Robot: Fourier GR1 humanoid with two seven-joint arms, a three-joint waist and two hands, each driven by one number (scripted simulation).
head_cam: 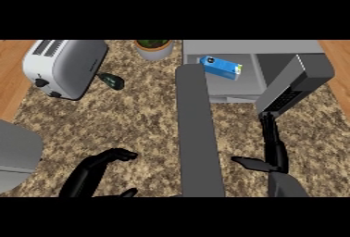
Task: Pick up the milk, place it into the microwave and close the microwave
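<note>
Blue milk carton (pixel 220 66) lies inside the grey microwave (pixel 232 81).
My right robot hand (pixel 272 146), fingers straight, touches the open grey door (pixel 198 134)'s neighbour panel; my left robot hand (pixel 103 164) curls, empty, above the speckled surface (pixel 130 120).

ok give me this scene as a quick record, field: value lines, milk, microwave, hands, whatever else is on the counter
milk: blue carton lying on its side inside the microwave
microwave: cavity at the counter's far right, holding the carton
microwave door: open, grey panel swung out toward the robot
left hand: low at left, fingers curled, holding nothing
right hand: fingers straight, stretched toward the microwave's right side
toaster: far left
plant pot: far centre
small dark object: beside the toaster, cannot identify
task left: door not yet closed
</note>
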